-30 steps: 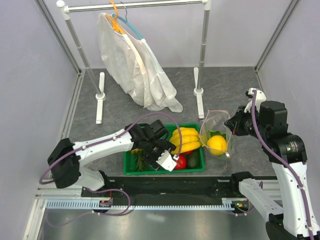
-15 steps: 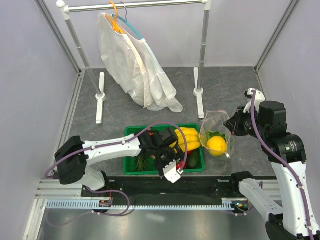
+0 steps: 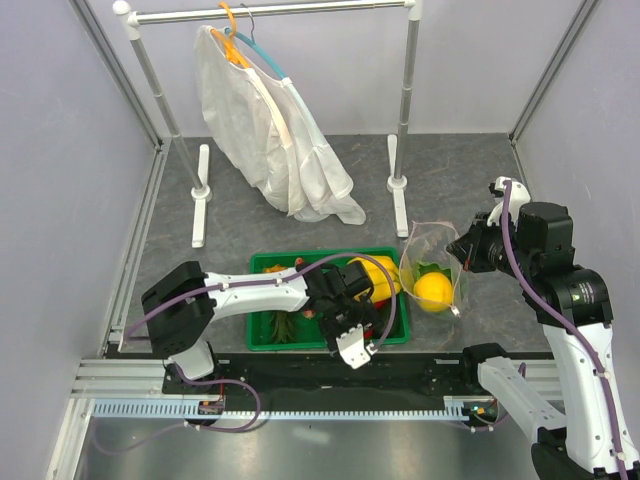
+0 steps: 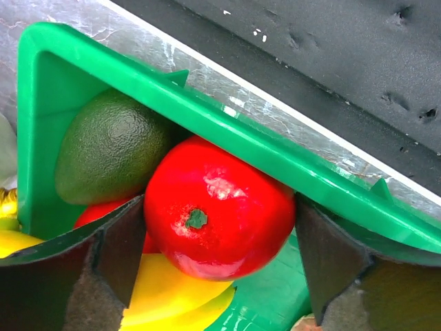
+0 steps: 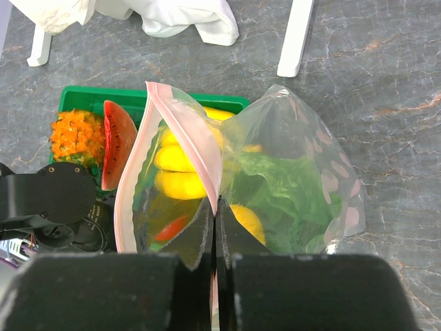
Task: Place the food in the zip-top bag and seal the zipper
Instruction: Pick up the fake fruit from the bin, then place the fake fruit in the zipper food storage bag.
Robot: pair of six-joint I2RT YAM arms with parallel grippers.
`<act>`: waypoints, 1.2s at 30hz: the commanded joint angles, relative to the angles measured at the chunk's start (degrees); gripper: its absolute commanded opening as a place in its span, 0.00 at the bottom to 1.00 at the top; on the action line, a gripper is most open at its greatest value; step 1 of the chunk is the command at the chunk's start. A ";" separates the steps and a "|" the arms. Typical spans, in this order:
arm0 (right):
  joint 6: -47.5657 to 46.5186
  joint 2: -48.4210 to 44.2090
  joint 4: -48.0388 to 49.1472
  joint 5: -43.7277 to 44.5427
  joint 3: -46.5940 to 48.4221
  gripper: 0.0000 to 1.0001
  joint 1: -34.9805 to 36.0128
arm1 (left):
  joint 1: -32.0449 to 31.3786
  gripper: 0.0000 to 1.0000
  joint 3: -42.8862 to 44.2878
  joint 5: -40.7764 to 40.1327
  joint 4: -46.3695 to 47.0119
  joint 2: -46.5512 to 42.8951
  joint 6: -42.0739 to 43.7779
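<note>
The red tomato (image 4: pixel 217 207) lies in the near right corner of the green tray (image 4: pixel 207 103), against its wall. My left gripper (image 4: pixel 220 234) is down in the tray (image 3: pixel 300 262), fingers touching both sides of the tomato; the top view (image 3: pixel 358 335) hides the fruit. My right gripper (image 5: pixel 215 221) is shut on the pink zipper (image 5: pixel 186 131) and holds the zip-top bag (image 5: pixel 296 179) (image 3: pixel 430 250) open beside the tray. Inside the bag are the green lettuce (image 5: pixel 282 186) and the round yellow fruit (image 3: pixel 433 291).
The tray also holds a dark avocado (image 4: pixel 110 152), a banana bunch (image 3: pixel 375 272), an orange pineapple (image 5: pixel 74 134) and a watermelon slice (image 5: pixel 117 138). A white garment (image 3: pixel 270 130) hangs from a rack (image 3: pixel 405 100) at the back.
My left gripper has swung right and down across the tray onto the tomato in the near right corner. The right arm and the bag have stayed still.
</note>
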 commanded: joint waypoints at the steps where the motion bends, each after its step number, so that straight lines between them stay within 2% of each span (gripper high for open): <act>1: 0.18 -0.21 1.39 -0.36 0.39 0.00 -0.01 | -0.61 0.84 2.44 0.16 -1.43 1.37 4.18; 5: 0.00 -0.30 1.30 -0.09 0.30 0.00 -0.01 | -0.52 0.73 2.97 2.26 -3.37 -1.96 3.05; 6: -0.09 -0.21 1.38 -0.27 0.30 0.00 -0.01 | -0.52 0.67 3.06 3.23 -3.81 -3.10 2.69; 9: 0.09 -0.21 1.65 -0.35 -0.05 0.00 -0.01 | -0.52 0.59 3.23 5.25 -5.83 -9.76 1.81; 15: 0.18 -0.12 1.65 0.00 0.30 0.00 -0.09 | -0.08 0.56 2.71 8.59 -6.72 -18.22 -1.96; 19: 0.44 -0.21 1.74 -0.44 0.74 0.00 -0.01 | -0.08 0.56 6.30 13.69 -2.33 -23.49 -13.28; 20: 0.53 -0.21 1.74 -0.44 0.74 0.00 -0.09 | -0.08 0.56 8.57 14.30 -0.23 -24.11 -19.40; 24: 0.62 -0.30 1.74 -0.71 0.48 0.00 -0.01 | -0.08 0.57 15.61 12.47 9.25 -21.23 -33.05; 28: 0.62 -0.03 1.74 -0.79 0.92 0.00 -0.01 | 0.27 0.59 23.26 10.27 12.62 -14.81 -45.44; 31: 0.27 0.32 1.74 -0.71 1.79 0.00 -0.01 | 0.27 0.59 26.61 8.78 14.89 -10.33 -51.42; 36: 0.00 0.32 1.39 -0.09 2.94 0.00 -0.01 | 1.32 0.60 32.76 4.91 13.94 -1.81 -56.37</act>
